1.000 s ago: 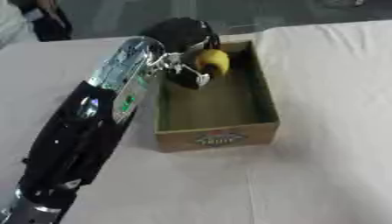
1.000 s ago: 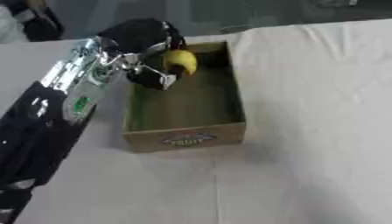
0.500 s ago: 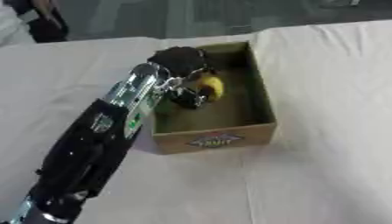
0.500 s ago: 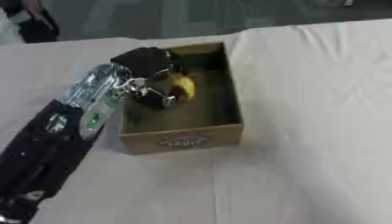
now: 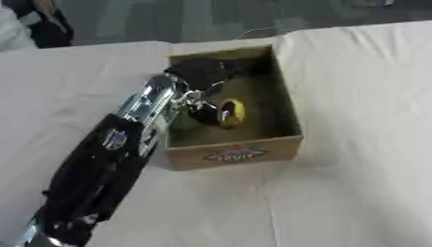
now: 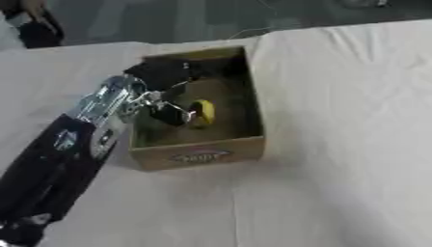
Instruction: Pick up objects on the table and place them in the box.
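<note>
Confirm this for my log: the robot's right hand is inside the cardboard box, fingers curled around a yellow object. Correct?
Not quite: it is the left hand, not the right. The left eye view shows that arm coming in from the view's left side. The hand is inside the cardboard box, but its fingers are spread open by the yellow object, not curled around it.

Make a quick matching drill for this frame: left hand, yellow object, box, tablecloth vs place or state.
Things:
1. left hand
2. yellow object
3. box
4. tablecloth

Place or state:
A. open-topped, logo on its near wall
B. white, covers the table under everything
C. reaches down into the box, fingers spread open
D. inside the box, down between its walls

Pairs: 1-C, 2-D, 3-A, 4-B
</note>
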Action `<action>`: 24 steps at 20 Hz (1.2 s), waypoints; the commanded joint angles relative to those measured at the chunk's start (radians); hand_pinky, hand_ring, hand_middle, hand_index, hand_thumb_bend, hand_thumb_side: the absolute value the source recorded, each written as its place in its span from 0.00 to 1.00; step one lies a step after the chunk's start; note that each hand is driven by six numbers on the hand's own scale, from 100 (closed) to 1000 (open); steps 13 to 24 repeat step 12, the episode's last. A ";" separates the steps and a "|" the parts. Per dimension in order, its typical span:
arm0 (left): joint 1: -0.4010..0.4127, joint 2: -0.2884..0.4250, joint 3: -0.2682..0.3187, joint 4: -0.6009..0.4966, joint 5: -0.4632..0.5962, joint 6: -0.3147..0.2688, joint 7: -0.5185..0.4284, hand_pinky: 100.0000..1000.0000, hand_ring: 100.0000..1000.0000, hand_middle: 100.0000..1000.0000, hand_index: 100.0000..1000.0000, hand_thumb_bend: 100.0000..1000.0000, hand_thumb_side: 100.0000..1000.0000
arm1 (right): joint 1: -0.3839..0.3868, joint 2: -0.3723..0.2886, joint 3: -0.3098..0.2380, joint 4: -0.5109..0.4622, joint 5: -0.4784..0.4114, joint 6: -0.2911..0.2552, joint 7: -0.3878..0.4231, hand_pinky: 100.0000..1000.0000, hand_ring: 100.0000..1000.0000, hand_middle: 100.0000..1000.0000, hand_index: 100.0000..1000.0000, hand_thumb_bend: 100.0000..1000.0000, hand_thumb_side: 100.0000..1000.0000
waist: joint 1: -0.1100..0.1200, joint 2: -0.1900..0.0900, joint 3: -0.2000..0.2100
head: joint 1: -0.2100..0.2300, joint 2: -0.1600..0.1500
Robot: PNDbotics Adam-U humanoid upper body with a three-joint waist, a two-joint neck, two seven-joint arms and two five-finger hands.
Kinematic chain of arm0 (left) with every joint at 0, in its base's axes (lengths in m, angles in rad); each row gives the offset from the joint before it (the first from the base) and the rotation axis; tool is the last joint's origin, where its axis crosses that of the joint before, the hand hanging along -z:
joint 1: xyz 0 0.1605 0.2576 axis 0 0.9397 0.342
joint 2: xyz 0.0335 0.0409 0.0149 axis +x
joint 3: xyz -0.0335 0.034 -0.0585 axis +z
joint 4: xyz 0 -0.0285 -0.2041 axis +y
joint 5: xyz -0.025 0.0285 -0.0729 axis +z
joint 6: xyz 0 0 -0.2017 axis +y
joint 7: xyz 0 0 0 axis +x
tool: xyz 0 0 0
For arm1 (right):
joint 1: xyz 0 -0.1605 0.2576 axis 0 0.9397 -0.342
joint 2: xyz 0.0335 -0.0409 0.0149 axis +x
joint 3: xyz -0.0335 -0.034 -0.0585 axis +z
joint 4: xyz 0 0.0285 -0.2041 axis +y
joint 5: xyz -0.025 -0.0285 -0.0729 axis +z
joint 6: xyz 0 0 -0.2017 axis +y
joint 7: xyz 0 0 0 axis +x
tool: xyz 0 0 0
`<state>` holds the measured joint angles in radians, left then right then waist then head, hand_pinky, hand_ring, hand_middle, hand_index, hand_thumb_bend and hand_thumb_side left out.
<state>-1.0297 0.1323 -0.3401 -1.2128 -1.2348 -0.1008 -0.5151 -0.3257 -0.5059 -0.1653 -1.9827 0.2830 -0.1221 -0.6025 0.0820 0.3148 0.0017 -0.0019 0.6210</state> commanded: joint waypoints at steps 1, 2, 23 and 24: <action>-0.014 0.012 0.013 -0.021 -0.011 0.006 -0.003 0.82 0.93 0.89 1.00 0.20 0.47 | -0.008 -0.019 -0.006 -0.017 -0.004 0.000 -0.001 0.70 0.70 0.70 0.83 0.00 0.84 | -0.007 -0.019 -0.001 | 0.001 -0.013; -0.013 0.013 0.014 -0.026 -0.010 0.008 -0.001 0.82 0.93 0.89 1.00 0.17 0.46 | -0.007 -0.019 -0.006 -0.017 -0.004 0.000 -0.001 0.70 0.70 0.70 0.83 0.00 0.84 | -0.007 -0.019 0.000 | 0.001 -0.013; 0.036 0.088 0.085 -0.362 0.094 0.137 0.149 0.64 0.78 0.72 0.89 0.00 0.55 | 0.004 -0.024 -0.015 -0.017 0.001 0.003 -0.011 0.70 0.70 0.70 0.83 0.00 0.84 | -0.009 -0.024 0.020 | -0.027 -0.002; 0.036 0.088 0.085 -0.362 0.094 0.137 0.149 0.64 0.78 0.72 0.89 0.00 0.55 | 0.004 -0.024 -0.015 -0.017 0.001 0.003 -0.011 0.70 0.70 0.70 0.83 0.00 0.84 | -0.009 -0.024 0.020 | -0.027 -0.002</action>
